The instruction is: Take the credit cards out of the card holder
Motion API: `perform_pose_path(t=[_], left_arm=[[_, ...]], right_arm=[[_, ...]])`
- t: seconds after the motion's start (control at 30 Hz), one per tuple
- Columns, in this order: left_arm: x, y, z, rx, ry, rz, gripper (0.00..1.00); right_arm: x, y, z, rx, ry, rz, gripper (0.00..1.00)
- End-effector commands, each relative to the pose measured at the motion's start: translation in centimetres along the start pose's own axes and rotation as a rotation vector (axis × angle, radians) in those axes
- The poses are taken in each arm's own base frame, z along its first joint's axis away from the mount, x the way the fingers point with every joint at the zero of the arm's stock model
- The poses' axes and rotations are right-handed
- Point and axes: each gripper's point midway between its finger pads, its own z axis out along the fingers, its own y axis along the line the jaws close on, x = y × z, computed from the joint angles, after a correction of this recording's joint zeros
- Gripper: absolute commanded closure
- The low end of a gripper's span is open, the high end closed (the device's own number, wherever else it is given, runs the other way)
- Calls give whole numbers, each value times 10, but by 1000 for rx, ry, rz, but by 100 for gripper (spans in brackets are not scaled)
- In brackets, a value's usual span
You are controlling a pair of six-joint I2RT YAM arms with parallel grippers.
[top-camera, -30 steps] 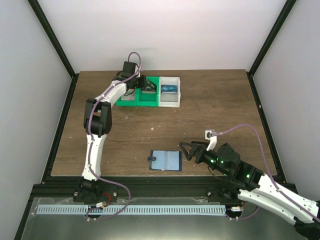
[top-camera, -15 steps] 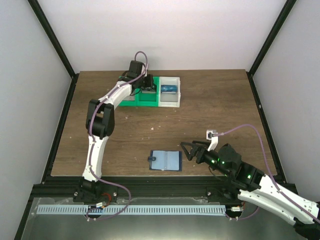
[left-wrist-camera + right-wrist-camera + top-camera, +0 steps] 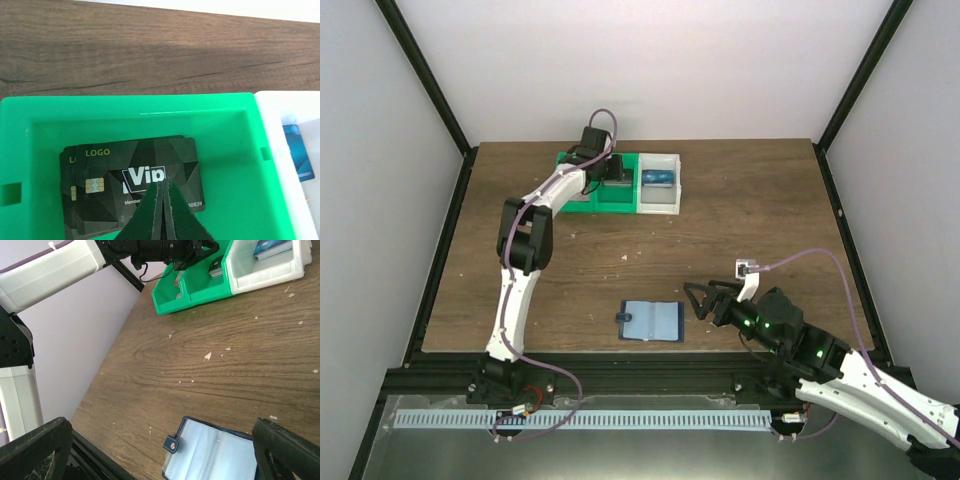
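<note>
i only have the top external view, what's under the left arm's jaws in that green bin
Observer: A stack of black cards printed "Vip", lying flat on the floor of the green bin.
Operator: are the jaws gripping one
Observer: No. The left gripper has its jaws shut with nothing between them, pointing at the top card. I cannot tell whether they touch it.
Operator: anything in the card holder
Observer: The right wrist view shows the card holder lying open, and no card shows in the part of its pale pockets in view.
</note>
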Motion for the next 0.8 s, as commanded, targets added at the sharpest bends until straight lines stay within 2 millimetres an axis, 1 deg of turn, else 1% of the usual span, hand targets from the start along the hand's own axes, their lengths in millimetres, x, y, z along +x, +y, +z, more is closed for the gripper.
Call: perform_pose_path(t=[0.0, 0.13, 0.23, 0.3, 0.4, 0.5, 0.57, 0.67, 0.7, 0.77], left_arm=[[6, 11, 8, -45, 20, 10, 100], [-2, 6, 2, -30, 5, 12, 100], [-9, -3, -6, 3, -2, 1, 100], [-14, -10, -13, 30, -11, -3, 95], [-23, -17, -27, 50, -29, -3, 84], [-37, -31, -52, 87, -49, -5, 74], [-41, -37, -68, 106, -52, -11, 60], [-42, -45, -95, 128, -58, -20, 45], [-40, -47, -103, 136, -54, -25, 40], [-32, -51, -117, 151, -37, -30, 24]], right_arm=[[-24, 13, -9, -15, -68, -8, 0], [-22, 12, -8, -16, -65, -4, 0], [-21, 13, -7, -19, -60, -2, 0], [-20, 13, -6, -19, -55, -3, 0], [-14, 10, -2, -11, -32, -13, 0], [-4, 3, 2, 22, 12, -14, 0], [1, -2, 3, 47, 37, 2, 0], [10, -12, 4, 95, 69, 45, 0], [14, -17, 5, 114, 80, 56, 0], [22, -27, 7, 160, 103, 74, 0]])
